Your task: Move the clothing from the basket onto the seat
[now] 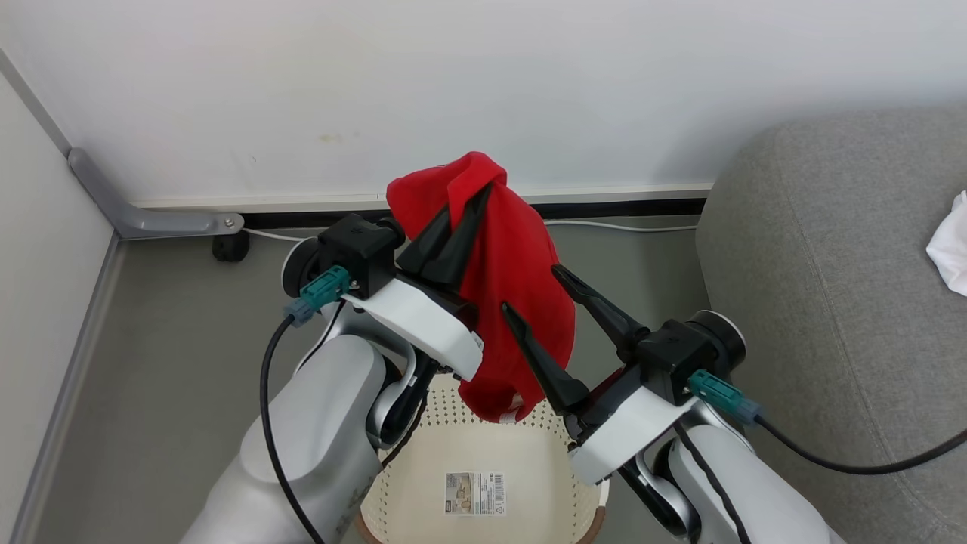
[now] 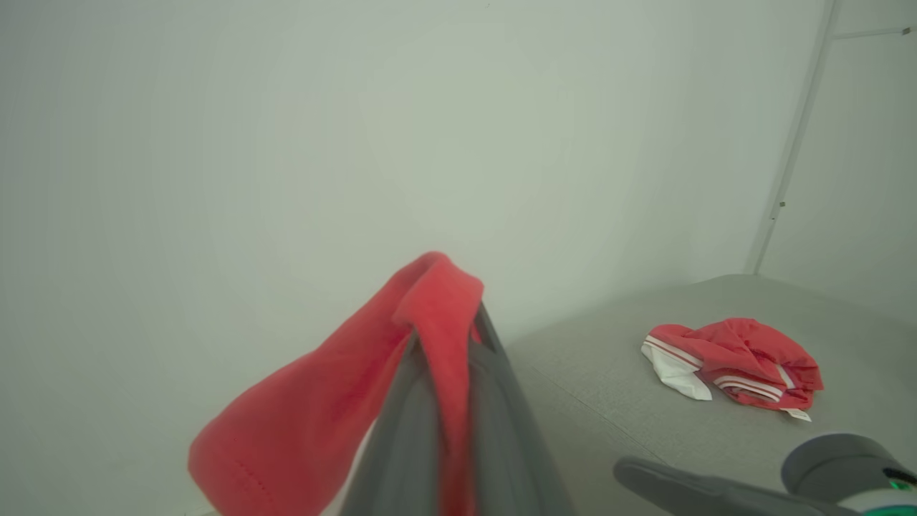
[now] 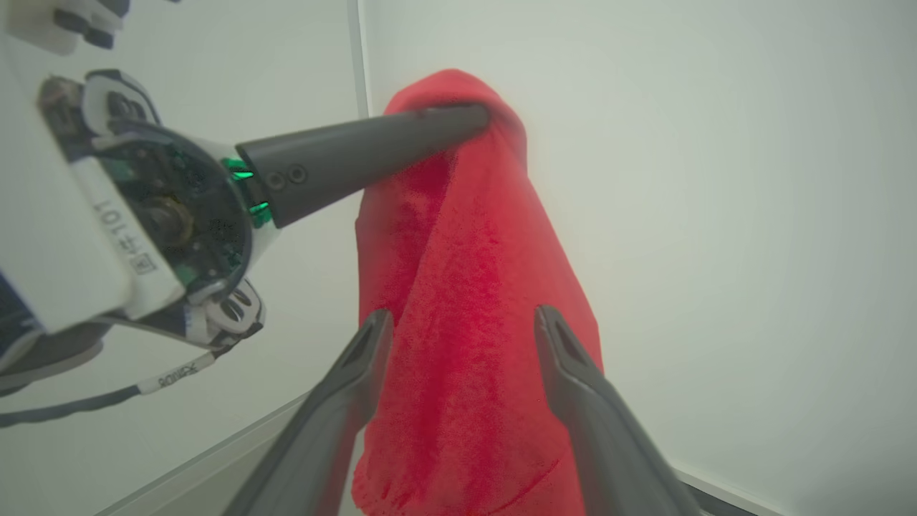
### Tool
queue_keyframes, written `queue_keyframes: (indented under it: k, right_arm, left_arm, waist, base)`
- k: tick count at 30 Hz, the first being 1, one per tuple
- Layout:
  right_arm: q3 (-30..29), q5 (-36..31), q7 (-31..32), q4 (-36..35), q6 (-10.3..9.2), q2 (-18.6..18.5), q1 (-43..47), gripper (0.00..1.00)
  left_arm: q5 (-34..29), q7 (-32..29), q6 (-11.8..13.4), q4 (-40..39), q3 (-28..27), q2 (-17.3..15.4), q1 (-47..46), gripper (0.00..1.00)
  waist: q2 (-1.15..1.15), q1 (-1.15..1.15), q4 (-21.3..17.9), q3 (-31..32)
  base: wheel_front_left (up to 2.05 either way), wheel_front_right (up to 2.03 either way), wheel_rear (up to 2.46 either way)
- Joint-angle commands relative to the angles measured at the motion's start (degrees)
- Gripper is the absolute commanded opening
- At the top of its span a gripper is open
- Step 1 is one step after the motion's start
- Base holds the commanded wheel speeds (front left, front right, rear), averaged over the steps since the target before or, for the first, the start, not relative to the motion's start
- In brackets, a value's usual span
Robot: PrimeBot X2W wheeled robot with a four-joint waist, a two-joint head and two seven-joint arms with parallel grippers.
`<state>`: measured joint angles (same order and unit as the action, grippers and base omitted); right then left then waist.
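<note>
Two red sports garments are sitting apart at this moment. One soft red garment (image 1: 510, 257) is hanging in the air above a cream perforated plastic laundry basket (image 1: 412, 461). A second red garment (image 2: 731, 362), crumpled and showing white panels and red-and-white striped trim, is lying on the large grey fabric-upholstered seat cushion (image 1: 816, 249).

The left gripper (image 1: 468, 202) is clamping its long dark fingers together on a top fold of the red garment, and the cloth is draping down on both sides of them. The right gripper (image 1: 530, 287) is holding its jaws spread apart lower down, with one finger on each side of the hanging cloth and no grip on it. Whether those fingers are brushing the fabric cannot be told.

The garment's lower hem is dangling just over the far rim of the laundry basket. The basket is standing on the grey floor (image 1: 174, 317) beneath both pale forearms, with a printed label sticker (image 1: 474, 493) showing on its inner base. The seat cushion is rising to the robot's right of the basket, and a plain white wall (image 1: 453, 83) is running behind it all.
</note>
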<state>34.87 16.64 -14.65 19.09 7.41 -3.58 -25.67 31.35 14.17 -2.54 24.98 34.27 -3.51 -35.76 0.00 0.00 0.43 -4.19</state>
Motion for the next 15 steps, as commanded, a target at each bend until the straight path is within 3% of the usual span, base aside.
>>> queue_keyframes:
  k: [1,15]
  right_arm:
    - [1.24,-0.44,-0.35,-0.96,0.08,0.64,-1.8,1.0]
    - [4.15,-0.91,-0.35,8.12,0.08,0.69,-4.51,1.0]
  left_arm:
    - [0.29,0.59,-0.52,-1.08,-1.48,-0.63,-3.04,0.0]
    - [0.8,0.77,-1.2,-1.27,1.35,0.34,-3.07,0.0]
  waist:
    - [0.0,0.0,0.28,0.05]
    - [0.0,0.0,2.14,0.42]
  base:
    - [0.0,0.0,0.0]
    - [0.0,0.0,0.0]
